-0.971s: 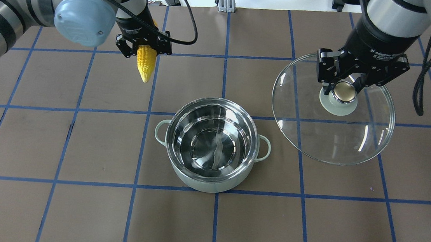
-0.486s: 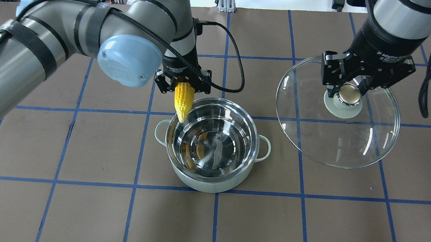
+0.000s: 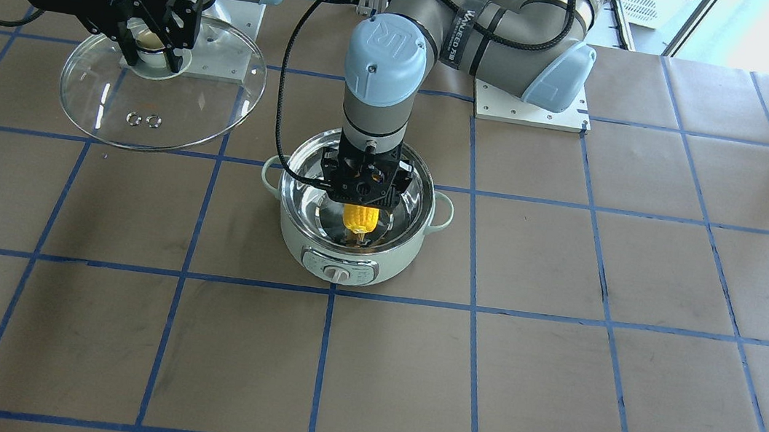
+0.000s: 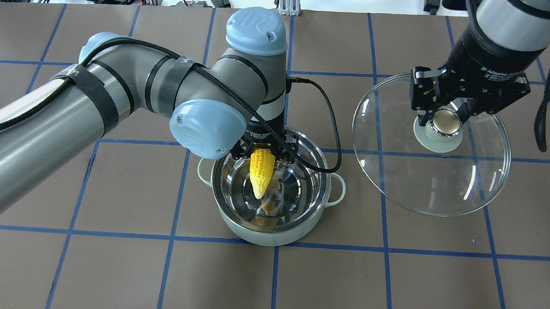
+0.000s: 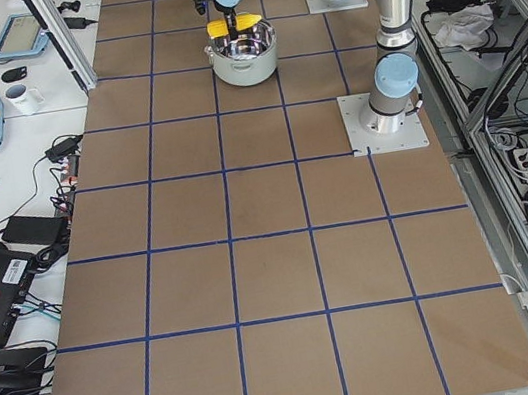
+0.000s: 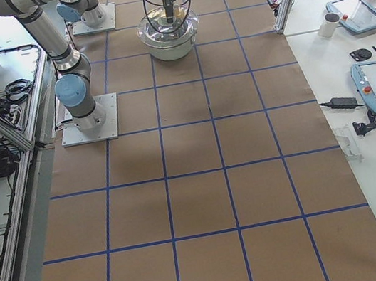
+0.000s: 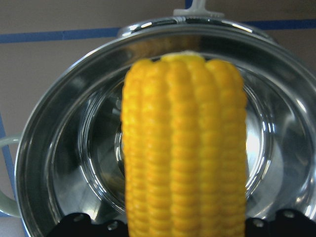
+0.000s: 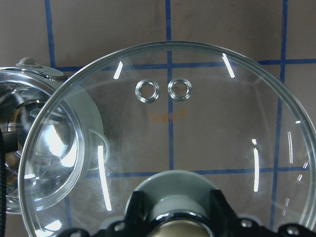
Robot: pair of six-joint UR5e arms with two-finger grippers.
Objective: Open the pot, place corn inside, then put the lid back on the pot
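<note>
Fig.: brown counter (image 4: 392, 294) w/ blue tape grid (image 4: 445, 251); side benches (image 6: 333, 58) w/ tablets, cables. I read the corn (image 4: 260, 170) as near-horizontal: long axis roughly level, pointed tip to one side over the pot (image 4: 268, 233), thick end to the other, pinched betw. L fingers (image 4: 291, 151). Tip-to-floor contact: none. R fingers (image 4: 422, 112) clamp the knob (image 4: 446, 122) of the lid (image 4: 431, 188), held to the pot's right, apart from it.

Overhead and front cameras are facing each other across the desk (image 4: 392, 294); end cameras are looking lengthwise, pot (image 5: 245, 67) far at 12 o'clock; wrist cameras are peering close.
</note>
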